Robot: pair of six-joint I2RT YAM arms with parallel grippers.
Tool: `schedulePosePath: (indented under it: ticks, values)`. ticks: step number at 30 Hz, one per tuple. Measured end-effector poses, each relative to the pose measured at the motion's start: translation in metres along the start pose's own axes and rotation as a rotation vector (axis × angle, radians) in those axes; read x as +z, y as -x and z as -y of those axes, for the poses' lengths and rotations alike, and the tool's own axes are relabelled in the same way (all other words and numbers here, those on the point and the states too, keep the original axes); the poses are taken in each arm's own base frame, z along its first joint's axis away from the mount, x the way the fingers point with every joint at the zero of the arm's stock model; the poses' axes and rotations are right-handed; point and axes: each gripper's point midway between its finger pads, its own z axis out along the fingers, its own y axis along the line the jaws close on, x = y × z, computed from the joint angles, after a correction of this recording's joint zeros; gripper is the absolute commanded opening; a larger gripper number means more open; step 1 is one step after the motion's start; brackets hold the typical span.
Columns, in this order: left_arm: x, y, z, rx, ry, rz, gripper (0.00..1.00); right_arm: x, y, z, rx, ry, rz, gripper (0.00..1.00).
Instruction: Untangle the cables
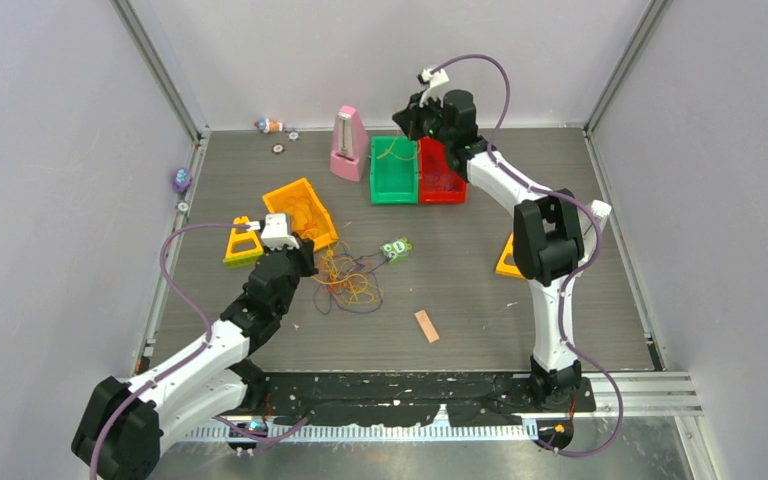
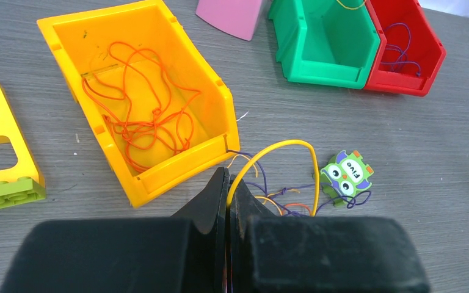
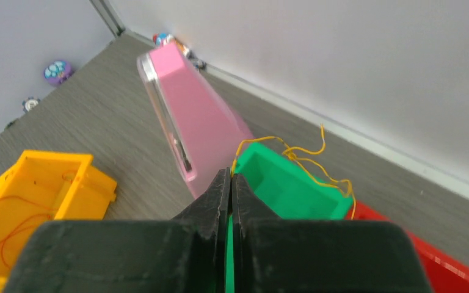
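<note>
A tangle of thin orange, yellow and purple cables (image 1: pixel 345 282) lies mid-table, in front of the orange bin (image 1: pixel 302 212). My left gripper (image 1: pixel 310 264) is at the tangle's left edge. In the left wrist view it (image 2: pixel 228 178) is shut on a yellow cable (image 2: pixel 281 145) that arches up from the tangle (image 2: pixel 281 198). Orange cables (image 2: pixel 149 119) lie in the orange bin (image 2: pixel 73 36); purple ones (image 2: pixel 397 55) lie in the red bin (image 2: pixel 430 67). My right gripper (image 1: pixel 406 120) is over the green bin (image 1: pixel 393 172), shut (image 3: pixel 231 177) on a thin yellow cable (image 3: pixel 305 159) draped over that bin's rim (image 3: pixel 317 198).
A pink metronome-shaped object (image 1: pixel 348 145) stands left of the green bin. A green owl puzzle piece (image 1: pixel 395 248) lies right of the tangle, a yellow-green brick frame (image 1: pixel 243 243) left of the left gripper, a wooden block (image 1: pixel 426 325) in front, an orange piece (image 1: pixel 506 260) by the right arm.
</note>
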Motion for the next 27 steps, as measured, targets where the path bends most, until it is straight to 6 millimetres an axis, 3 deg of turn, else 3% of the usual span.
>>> schedulePosePath:
  ticks: [7, 14, 17, 21, 27]
  values:
    - [0.0, 0.0, 0.0, -0.001, 0.0, 0.001, 0.0, -0.031, -0.025, -0.013, 0.029, 0.0, -0.046, 0.05]
    - [0.0, 0.0, 0.0, -0.001, 0.0, 0.001, 0.0, -0.042, -0.004, -0.029, 0.02, 0.016, -0.029, 0.05]
    - [0.0, 0.0, 0.0, -0.001, 0.0, 0.001, 0.0, -0.039, 0.028, -0.033, 0.007, 0.021, 0.007, 0.05]
    - [0.0, 0.0, 0.0, -0.001, 0.0, 0.001, 0.0, -0.039, 0.086, -0.041, -0.029, 0.032, 0.094, 0.05]
    - [0.0, 0.0, 0.0, -0.001, 0.0, 0.001, 0.0, -0.063, 0.166, -0.059, -0.079, 0.049, 0.222, 0.05]
